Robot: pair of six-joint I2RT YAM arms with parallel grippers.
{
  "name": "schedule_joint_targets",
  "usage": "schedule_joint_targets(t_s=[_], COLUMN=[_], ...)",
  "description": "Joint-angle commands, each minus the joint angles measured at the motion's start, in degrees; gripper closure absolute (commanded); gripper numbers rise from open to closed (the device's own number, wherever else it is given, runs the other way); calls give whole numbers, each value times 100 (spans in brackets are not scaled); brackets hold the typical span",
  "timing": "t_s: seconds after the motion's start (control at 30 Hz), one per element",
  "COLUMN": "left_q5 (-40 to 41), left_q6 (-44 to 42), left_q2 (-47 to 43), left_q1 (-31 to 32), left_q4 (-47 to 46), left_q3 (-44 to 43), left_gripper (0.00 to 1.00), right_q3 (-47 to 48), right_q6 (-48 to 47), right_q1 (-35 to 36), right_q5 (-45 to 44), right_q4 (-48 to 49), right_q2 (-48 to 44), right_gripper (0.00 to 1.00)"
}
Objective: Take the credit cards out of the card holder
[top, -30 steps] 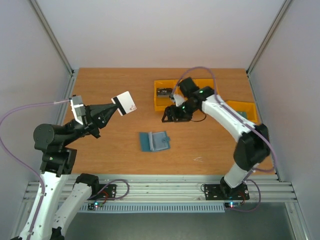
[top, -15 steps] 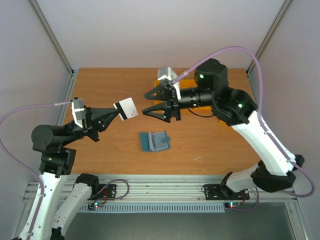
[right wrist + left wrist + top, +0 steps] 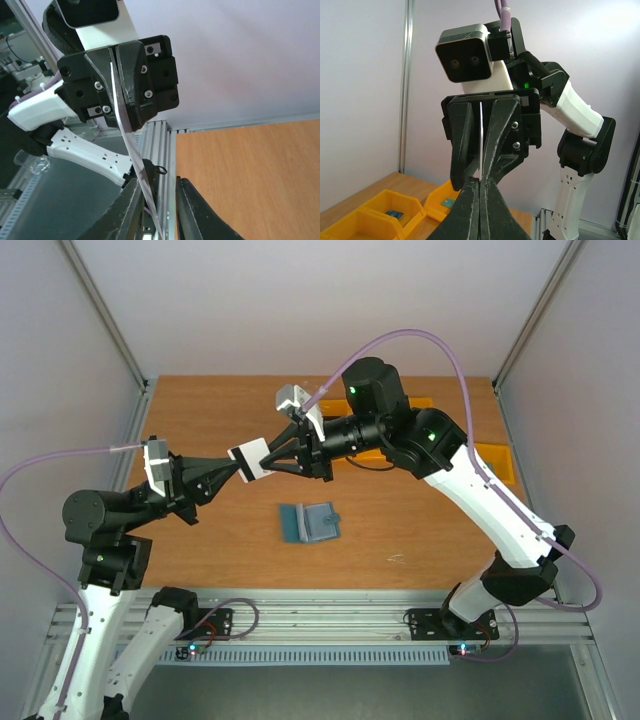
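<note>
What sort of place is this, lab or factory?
Probably a robotics lab test cell: plain white enclosure walls on aluminium corner posts, two white-and-black robot arms bolted to a slotted aluminium rail, yellow plastic bins on the wooden tabletop.

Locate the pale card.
Top view: the pale card is in the air left of centre, pinched by the left pincer, with the right pincer straddling its other edge, up-left of the card holder.

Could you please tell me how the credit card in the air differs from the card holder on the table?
The credit card is pale; the card holder is teal. The credit card is off the table, pinched in the left gripper; the card holder lies unfolded on the table. The credit card looks smaller than the card holder. Both are flat and rectangular.
</note>
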State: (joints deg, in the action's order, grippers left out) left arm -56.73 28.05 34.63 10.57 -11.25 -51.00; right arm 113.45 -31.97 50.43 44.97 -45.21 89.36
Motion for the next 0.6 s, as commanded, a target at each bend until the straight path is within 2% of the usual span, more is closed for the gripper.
schedule_joint_targets(t_s=[0.0, 0.17, 0.3, 0.4, 0.47, 0.5, 0.57], left_q5=[-103, -100, -101, -58, 42, 143, 412], left_q6=[-11, -19, -27, -116, -174, -204, -264], left_q2=[-50, -51, -40, -32, -40, -43, -59], left_q1=[-11, -11, -11, -11, -11, -11, -11], left_q4=[-291, -295, -263, -182, -97, -32, 137], left_q3=[-73, -42, -38, -46, -43, -31, 12], left_gripper=[100, 100, 100, 100, 98, 87, 44], right_q3=[143, 183, 259, 384, 383, 347, 261], right_q6=[-90, -141, -21, 28, -38, -91, -319], right_q1=[33, 39, 38, 37, 38, 43, 40], right_q5=[17, 42, 344, 569, 356, 128, -452], right_q4=[20, -57, -53, -152, -207, -222, -304], right_q2=[-167, -217, -165, -87, -148, -204, -323], right_gripper=[84, 85, 99, 99, 99, 99, 99])
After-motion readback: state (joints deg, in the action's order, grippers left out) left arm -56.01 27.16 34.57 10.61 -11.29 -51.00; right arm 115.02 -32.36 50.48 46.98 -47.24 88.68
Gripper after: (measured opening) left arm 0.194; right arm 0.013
